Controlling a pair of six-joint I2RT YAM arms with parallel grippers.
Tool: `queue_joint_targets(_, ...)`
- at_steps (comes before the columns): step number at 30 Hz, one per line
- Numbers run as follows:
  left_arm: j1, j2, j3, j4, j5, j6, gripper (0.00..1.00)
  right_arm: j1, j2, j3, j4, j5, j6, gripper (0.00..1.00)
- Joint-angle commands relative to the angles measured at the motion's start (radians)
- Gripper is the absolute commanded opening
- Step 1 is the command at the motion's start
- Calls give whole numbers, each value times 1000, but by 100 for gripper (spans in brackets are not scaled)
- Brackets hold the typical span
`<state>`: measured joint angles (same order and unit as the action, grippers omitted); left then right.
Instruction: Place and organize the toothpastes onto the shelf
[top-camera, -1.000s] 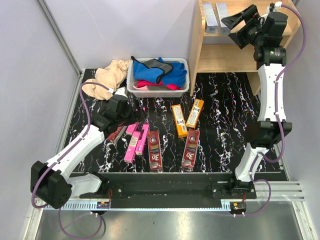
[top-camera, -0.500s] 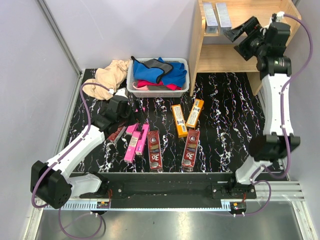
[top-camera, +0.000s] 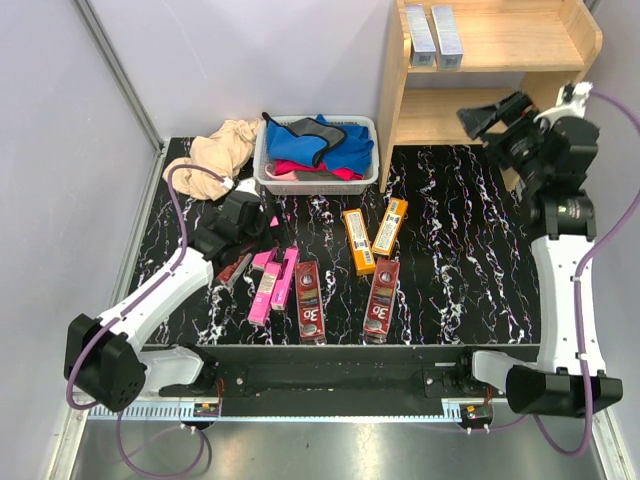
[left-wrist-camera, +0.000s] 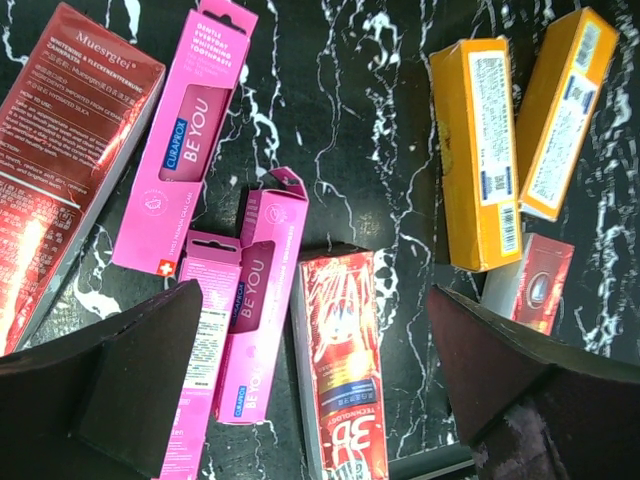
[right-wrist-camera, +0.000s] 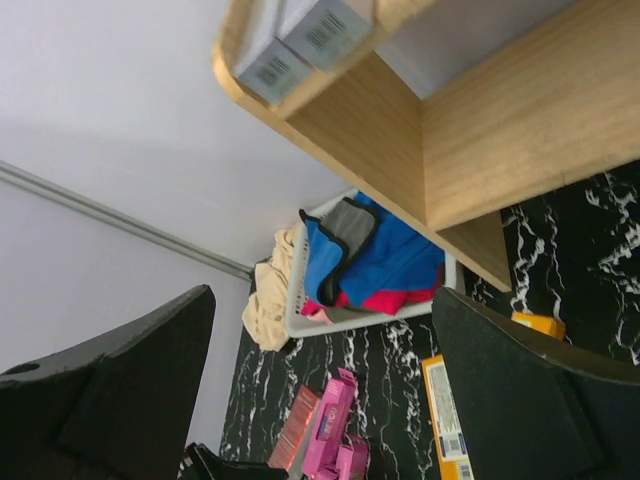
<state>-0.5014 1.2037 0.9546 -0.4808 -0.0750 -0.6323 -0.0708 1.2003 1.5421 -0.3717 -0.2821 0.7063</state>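
Silver-grey toothpastes, two of them, lie side by side on the top tier of the shelf at the worktop's far right corner. The others lie flat from left of the middle to just right of it: pink boxes, dark red boxes and an orange-yellow pair.

The right gripper hangs before the shelf's lower tier, jaws apart, holding nothing. The left gripper hovers low over the pink boxes, fingers spread wide with nothing between them.

The step in hand looks like picking the next box, probably a pink one. These touch and partly overlap, so the descent should centre on a single box and close across its narrow width. The shelf stands well apart from this arm, so a hand-over may be needed.
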Motion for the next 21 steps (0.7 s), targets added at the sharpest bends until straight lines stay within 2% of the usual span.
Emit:
queue_joint_targets(1, -9, 34, -16, 30, -6, 28, 99, 6, -62, -158, 36, -32, 7, 100)
queue_joint_targets(14, -101, 226, 10, 28, 29, 23, 99, 12, -196, -637, 40, -69, -21, 100)
queue_joint_targets(21, -160, 307, 45, 33, 46, 16, 99, 12, -223, -711, 43, -88, -16, 100)
